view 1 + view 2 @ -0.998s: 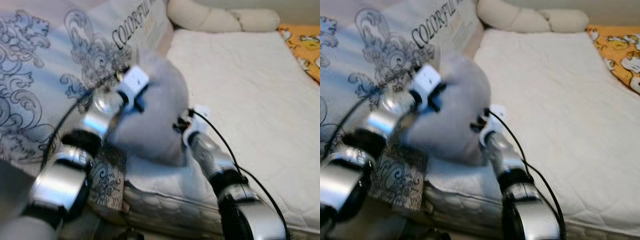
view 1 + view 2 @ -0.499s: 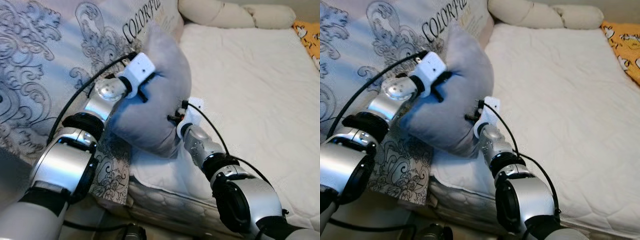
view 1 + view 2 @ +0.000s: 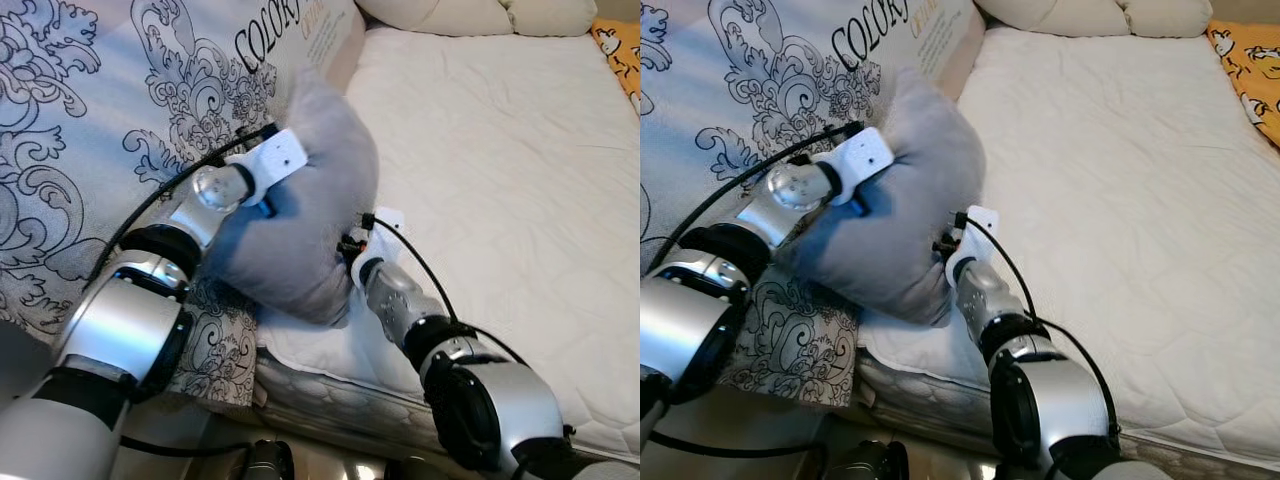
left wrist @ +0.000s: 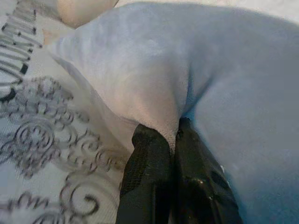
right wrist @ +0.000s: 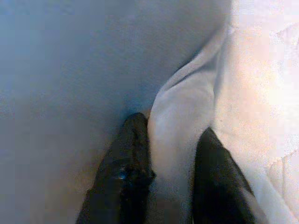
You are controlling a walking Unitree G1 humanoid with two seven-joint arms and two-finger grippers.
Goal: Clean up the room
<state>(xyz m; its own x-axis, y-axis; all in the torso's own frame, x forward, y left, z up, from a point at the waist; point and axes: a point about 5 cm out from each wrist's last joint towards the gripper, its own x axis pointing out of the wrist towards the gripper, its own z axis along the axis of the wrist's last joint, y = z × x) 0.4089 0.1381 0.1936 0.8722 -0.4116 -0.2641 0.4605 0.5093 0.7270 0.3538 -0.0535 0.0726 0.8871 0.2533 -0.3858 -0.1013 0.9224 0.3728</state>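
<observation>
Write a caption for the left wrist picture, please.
Left gripper pinching a fold of the grey pillow above the patterned quilt.

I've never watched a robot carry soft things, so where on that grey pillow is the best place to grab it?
Probably at its side edges, one gripper from each side. The grey pillow is soft and bulky, and its fabric bunches into folds thin enough to pinch: the left gripper is shut on one fold, the right gripper straddles another.

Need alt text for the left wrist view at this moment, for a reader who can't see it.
The left gripper has its two black fingers pinched shut on a fold of a soft grey pillow. Beside the pillow lies a pale quilt with dark scroll patterns.
</observation>
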